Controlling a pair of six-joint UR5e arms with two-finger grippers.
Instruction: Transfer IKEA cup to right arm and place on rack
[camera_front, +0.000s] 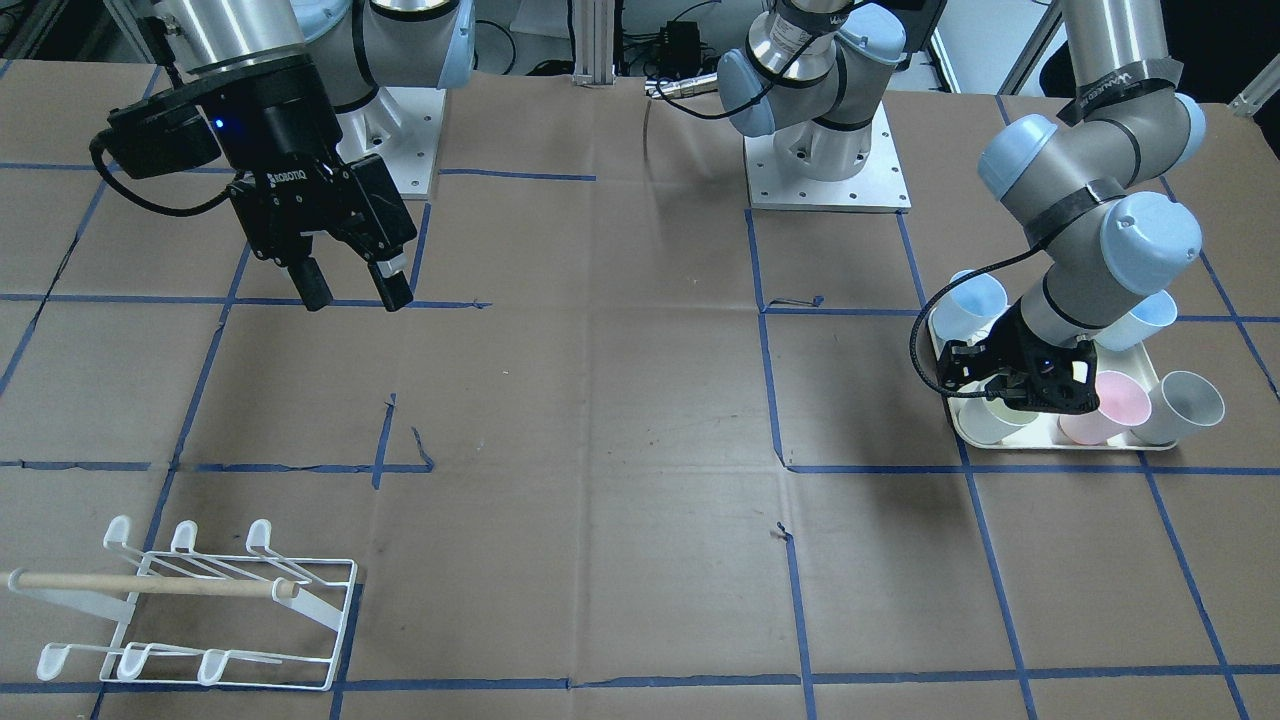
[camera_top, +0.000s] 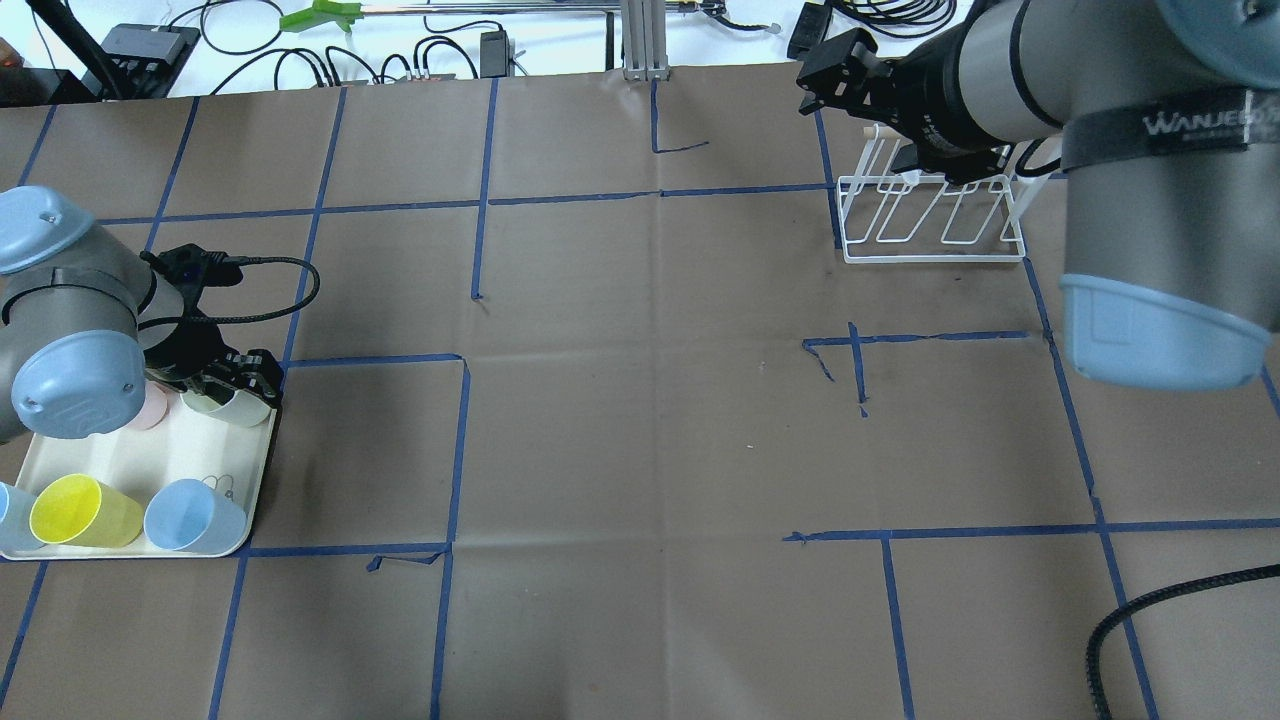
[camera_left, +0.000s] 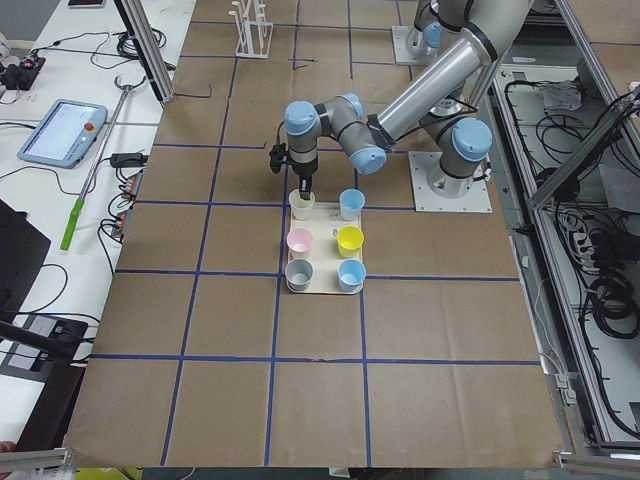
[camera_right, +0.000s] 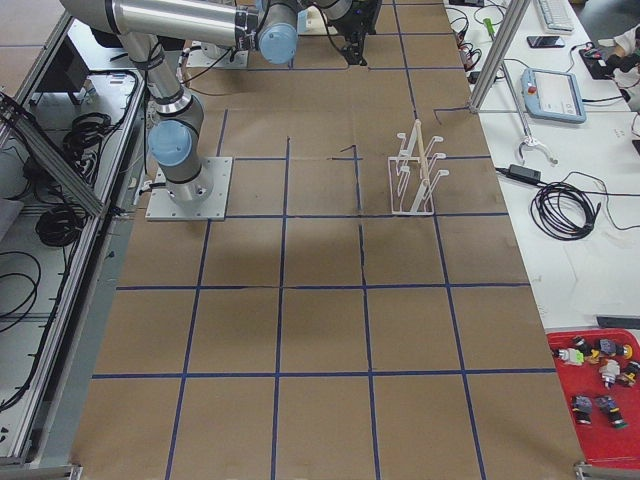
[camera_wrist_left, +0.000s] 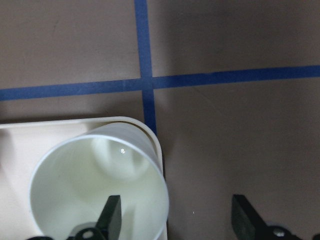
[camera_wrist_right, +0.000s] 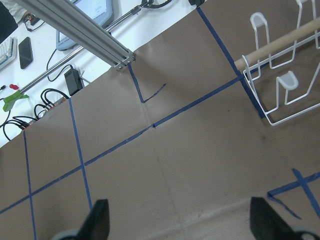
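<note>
Your left gripper (camera_wrist_left: 177, 215) is hanging low over the tray (camera_wrist_left: 20, 135) with its jaws spread wide. One finger is dipping inside the pale cup (camera_wrist_left: 95, 170) and the other is sitting outside its wall, past the tray's rim. That cup is standing upright in the tray's corner. Your right gripper (camera_front: 355, 290) is hovering above the table (camera_front: 600, 400), jaws wide and gripping nothing, well apart from the rack (camera_front: 150, 585) sitting on the table.

Pink cup (camera_top: 151, 407) mostly hidden under left arm (camera_top: 70, 330) at mid left, blue cup (camera_top: 9, 508) cut by left edge, rack (camera_top: 930, 240) top behind right arm (camera_top: 1000, 80).
</note>
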